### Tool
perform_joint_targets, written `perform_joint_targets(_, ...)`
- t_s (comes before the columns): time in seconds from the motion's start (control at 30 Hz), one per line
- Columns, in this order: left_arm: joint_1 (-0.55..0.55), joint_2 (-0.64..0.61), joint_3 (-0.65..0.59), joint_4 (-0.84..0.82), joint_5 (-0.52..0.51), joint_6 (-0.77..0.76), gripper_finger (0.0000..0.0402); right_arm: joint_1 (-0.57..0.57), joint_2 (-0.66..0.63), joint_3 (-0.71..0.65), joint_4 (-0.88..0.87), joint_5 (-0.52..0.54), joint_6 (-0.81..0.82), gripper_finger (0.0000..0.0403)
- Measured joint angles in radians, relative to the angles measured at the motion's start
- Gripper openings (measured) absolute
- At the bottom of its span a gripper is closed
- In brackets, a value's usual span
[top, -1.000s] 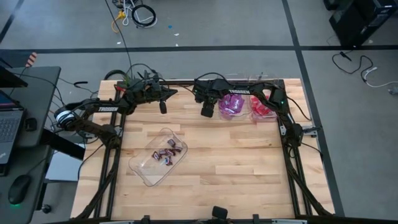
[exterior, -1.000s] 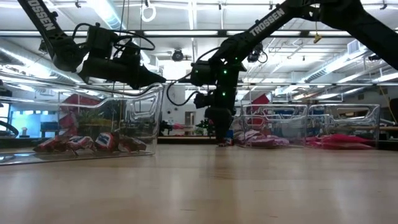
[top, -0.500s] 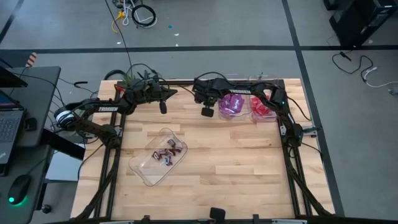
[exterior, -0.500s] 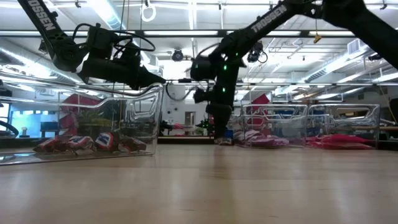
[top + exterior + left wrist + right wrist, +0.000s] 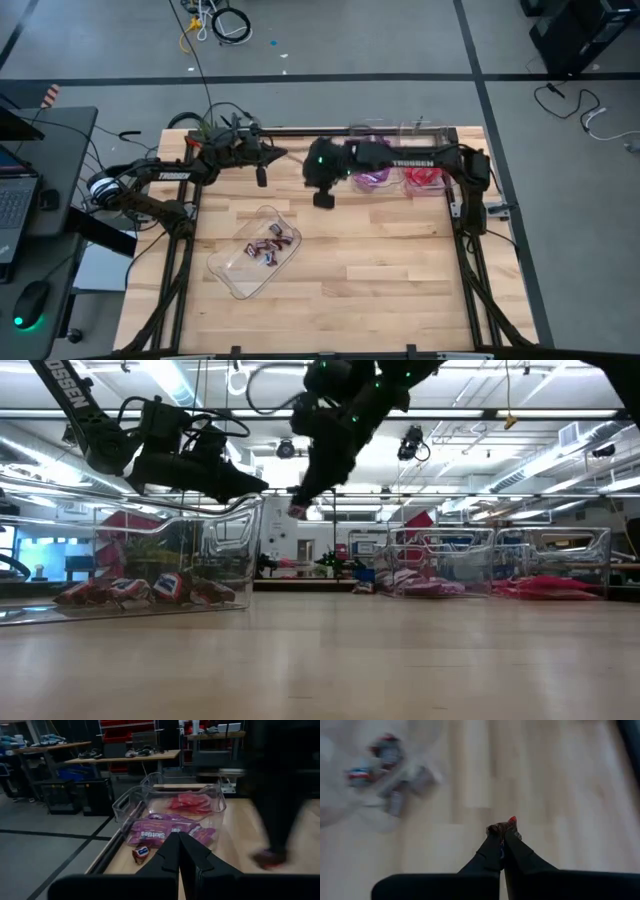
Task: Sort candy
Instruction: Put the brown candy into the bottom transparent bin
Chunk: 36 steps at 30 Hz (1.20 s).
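From above, the right gripper (image 5: 324, 199) hangs over the bare wood just left of the purple tray (image 5: 372, 172), its fingers pinched together; what they hold is too small to make out here. The red tray (image 5: 424, 178) sits just past the purple one. The left gripper (image 5: 261, 173) waits farther left, near the table's back edge, closed and empty. Well forward of both, the clear tray (image 5: 240, 272) holds a few dark candies (image 5: 273, 243).

From table height, the right gripper (image 5: 298, 508) is raised well off the wood with a small reddish piece (image 5: 296, 511) at its tip.

The left wrist camera shows its fingers (image 5: 170, 854) shut on nothing, a loose candy (image 5: 141, 853) lying on the table beside the purple tray, and the right arm as a dark blur.

The right wrist camera shows its fingers (image 5: 492, 851) clamped on a small brown-and-red candy; the clear tray is blurred.
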Motion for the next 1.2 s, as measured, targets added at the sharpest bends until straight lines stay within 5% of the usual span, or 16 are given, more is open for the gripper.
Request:
perform_joint_targets(0.6, -0.033, 0.0, 0.0, -0.002, -0.112, 0.073, 0.0005, 0.211, 0.068, -0.008, 0.374, -0.119, 0.084, 0.0)
perform_joint_targets(1.2, -0.033, 0.0, 0.0, -0.008, -0.158, 0.075, 0.0005, 0.25, 0.248, 0.14, 0.268, -0.113, 0.16, 0.001)
